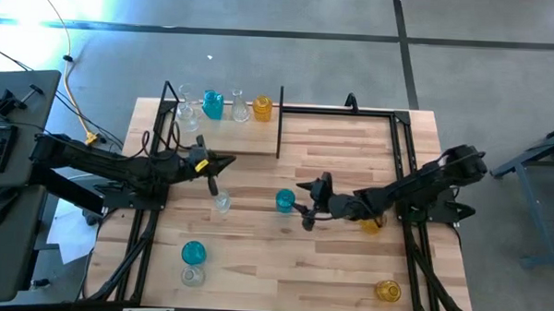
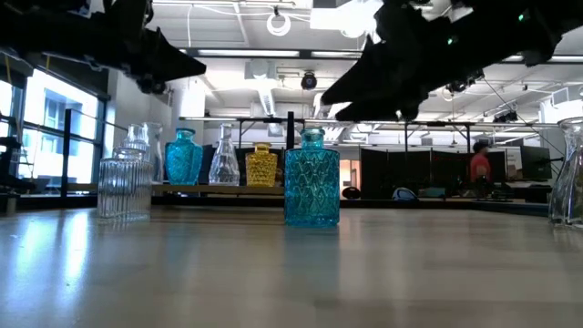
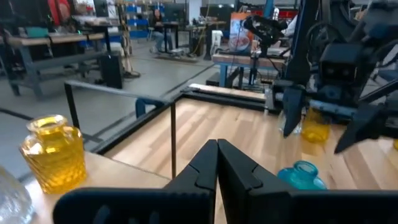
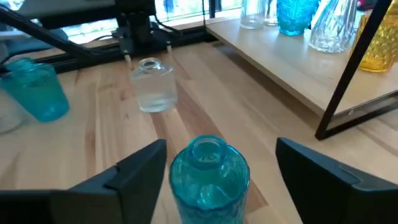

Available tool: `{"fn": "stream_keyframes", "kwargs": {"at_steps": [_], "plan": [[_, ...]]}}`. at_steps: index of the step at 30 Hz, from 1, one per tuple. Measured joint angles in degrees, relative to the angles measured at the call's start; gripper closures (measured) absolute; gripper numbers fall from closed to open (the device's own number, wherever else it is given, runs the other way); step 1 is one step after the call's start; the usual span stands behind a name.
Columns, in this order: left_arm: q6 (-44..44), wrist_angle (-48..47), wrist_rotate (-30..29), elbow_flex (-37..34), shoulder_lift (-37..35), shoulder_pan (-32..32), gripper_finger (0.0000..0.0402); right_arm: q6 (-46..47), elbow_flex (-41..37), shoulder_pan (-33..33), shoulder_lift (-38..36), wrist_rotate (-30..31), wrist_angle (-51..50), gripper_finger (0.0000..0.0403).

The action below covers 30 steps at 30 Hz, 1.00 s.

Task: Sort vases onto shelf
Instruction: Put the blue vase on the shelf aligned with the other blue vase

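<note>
A teal vase (image 1: 284,200) (image 4: 208,177) stands upright on the table near its middle. My right gripper (image 1: 302,205) (image 4: 221,148) is open just to the right of it, with one finger on each side of the vase and a gap on both sides. My left gripper (image 1: 231,161) (image 3: 217,155) is shut and hovers over the shelf's near edge, touching nothing. The shelf (image 1: 245,141) (image 4: 292,62) at the far left carries three clear vases, a teal vase (image 1: 212,104) and an amber vase (image 1: 262,107) (image 3: 55,152). A clear vase (image 1: 222,202) (image 4: 152,87) stands on the table below the left gripper.
Near the table's near-left edge stand a teal vase (image 1: 192,252) and a clear one (image 1: 191,275). An amber vase (image 1: 372,223) sits under the right arm and another (image 1: 388,290) near the near-right corner. A black frame (image 1: 393,141) runs along the table's sides.
</note>
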Motion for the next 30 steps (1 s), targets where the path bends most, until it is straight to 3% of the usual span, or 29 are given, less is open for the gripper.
{"fn": "stream_keyframes", "kwargs": {"at_steps": [4,12,18,23,30], "plan": [[1.6,0.8,0.0,0.0,0.0,0.7,0.0401,-1.8,0.0,-0.6,4.1,-0.1,4.7,0.0091],[1.7,0.9,-0.2,0.0,0.0,2.3,0.0401,-2.6,0.1,-2.6,10.6,-0.4,12.3,0.0089],[3.8,3.2,-0.2,0.0,0.0,2.9,0.0401,-2.8,0.2,-4.9,13.9,-6.4,17.9,0.0098],[6.9,5.1,-0.2,0.0,-0.4,2.9,0.0401,-4.8,2.5,-5.7,16.9,-8.0,18.2,0.0150],[7.7,6.8,-0.1,0.0,-2.8,2.9,0.0401,-9.9,5.8,-5.8,18.3,-10.6,17.4,0.0269]]}}
